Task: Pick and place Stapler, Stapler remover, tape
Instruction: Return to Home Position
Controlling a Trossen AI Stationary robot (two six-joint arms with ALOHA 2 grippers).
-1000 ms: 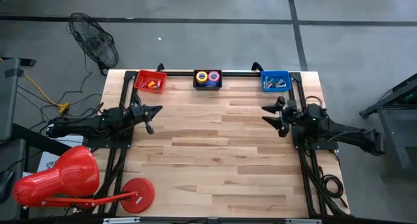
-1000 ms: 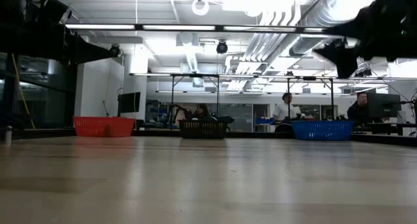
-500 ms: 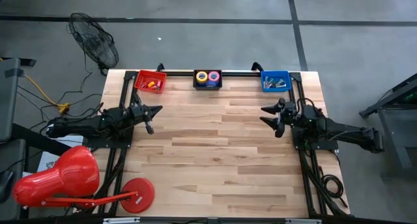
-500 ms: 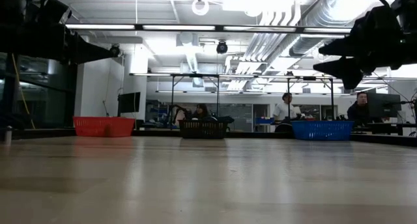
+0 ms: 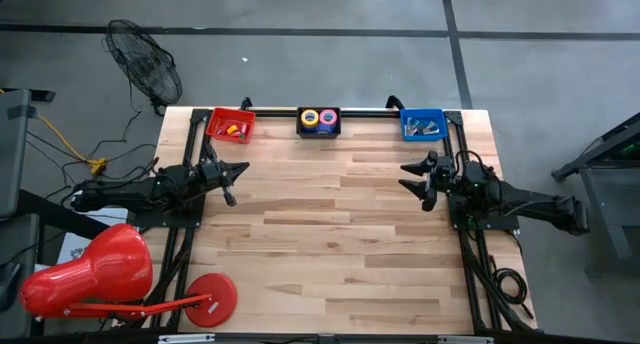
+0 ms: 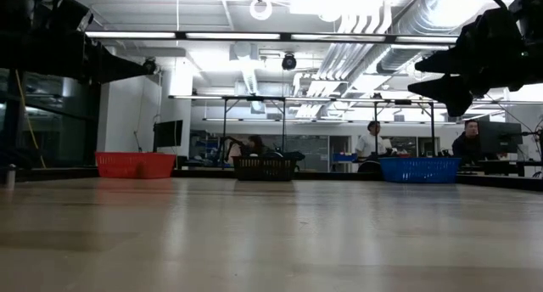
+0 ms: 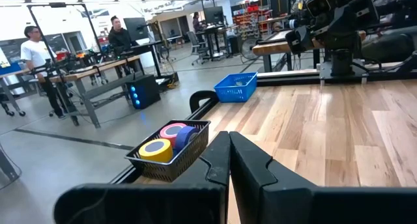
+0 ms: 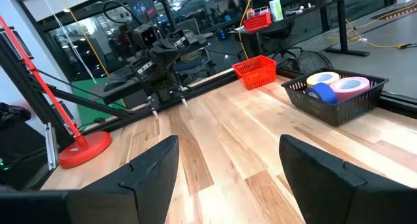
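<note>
- The tape (image 5: 310, 117), in yellow, pink and blue rolls, sits in the black bin (image 7: 176, 160) at the middle of the table's (image 5: 330, 244) far edge.
- The red bin (image 5: 215, 117) and blue bin (image 5: 404, 117) flank it; their contents are too small to name, though they are probably the staplers and removers.
- The left gripper (image 7: 228, 138) has its fingers pressed together and grips nothing; it hangs over the left side of the table.
- The right gripper (image 8: 228, 152) has its fingers spread wide and empty; it hangs over the right side.
- Nothing appears left to sort, so the step in hand is a retreat to rest.
- Done well, each arm folds back on its own side, lifted above the wood and well apart from the bins.
</note>
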